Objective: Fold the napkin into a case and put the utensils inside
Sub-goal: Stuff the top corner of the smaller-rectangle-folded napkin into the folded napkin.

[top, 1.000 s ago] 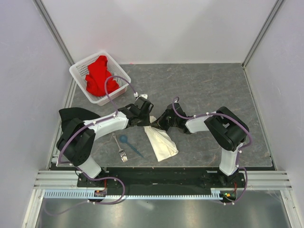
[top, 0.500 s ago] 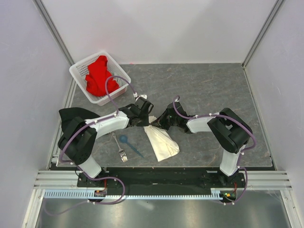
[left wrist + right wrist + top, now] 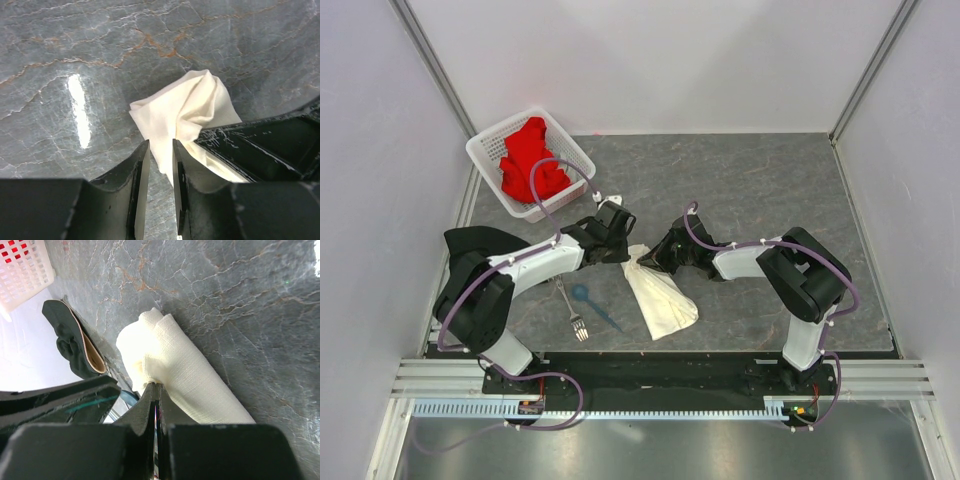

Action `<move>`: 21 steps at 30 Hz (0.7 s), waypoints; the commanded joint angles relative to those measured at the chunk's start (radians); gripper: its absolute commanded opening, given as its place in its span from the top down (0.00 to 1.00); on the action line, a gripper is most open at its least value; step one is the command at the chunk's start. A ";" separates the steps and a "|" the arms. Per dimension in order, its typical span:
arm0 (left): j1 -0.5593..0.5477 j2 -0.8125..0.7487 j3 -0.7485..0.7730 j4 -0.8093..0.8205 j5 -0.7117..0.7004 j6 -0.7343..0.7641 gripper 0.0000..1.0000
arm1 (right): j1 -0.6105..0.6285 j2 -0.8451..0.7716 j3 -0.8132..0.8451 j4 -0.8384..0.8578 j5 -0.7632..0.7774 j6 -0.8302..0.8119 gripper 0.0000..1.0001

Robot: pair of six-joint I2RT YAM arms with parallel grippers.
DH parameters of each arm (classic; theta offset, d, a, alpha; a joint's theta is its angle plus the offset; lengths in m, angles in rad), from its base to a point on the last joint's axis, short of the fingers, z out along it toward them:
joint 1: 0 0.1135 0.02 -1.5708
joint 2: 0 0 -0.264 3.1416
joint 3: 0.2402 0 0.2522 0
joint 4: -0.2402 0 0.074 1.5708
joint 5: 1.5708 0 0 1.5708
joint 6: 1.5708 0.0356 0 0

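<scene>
1. Basket (image 3: 480, 150), white perforated plastic, far left corner of the table (image 3: 770, 190). Contents: one red cloth (image 3: 528, 160), heaped above the rim. No utensil can be seen in it.
2. Black cloth (image 3: 475, 238), crumpled, at the left edge beside the left arm's base.
3. Fork (image 3: 572, 310), silver, flat on the table, tines toward the near edge. Outside the napkin.
4. Spoon (image 3: 588, 298), blue, just right of the fork, bowl toward the far side. Outside the napkin.
5. Left gripper (image 3: 160, 145), at the napkin's far end, on its left side. Its jaws are narrowly apart, with a cloth edge showing in the gap. Whether it pinches the cloth cannot be told.
6. Napkin (image 3: 662, 297), cream, gathered into a narrow layered strip. Its long axis runs from far-left to near-right. It lies just right of the utensils, apart from them.
7. Right gripper (image 3: 155, 387), on the right side of the same far end, jaws closed on a puckered fold of the napkin.

Judgement: the utensils lie nearer the left arm, so it is better placed to load them.
</scene>
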 commanded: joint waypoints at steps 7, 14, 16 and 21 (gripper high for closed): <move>0.011 0.048 0.034 0.030 0.027 -0.001 0.68 | 0.006 -0.018 0.024 0.003 0.011 -0.021 1.00; 0.010 0.031 0.012 0.050 0.048 -0.010 0.62 | 0.010 -0.016 0.033 0.000 0.011 -0.021 1.00; 0.010 0.029 0.012 0.051 0.053 -0.012 0.60 | 0.013 -0.016 0.033 -0.003 0.013 -0.022 1.00; 0.011 0.057 0.021 0.051 0.053 -0.015 0.61 | 0.014 -0.016 0.036 -0.004 0.014 -0.022 1.00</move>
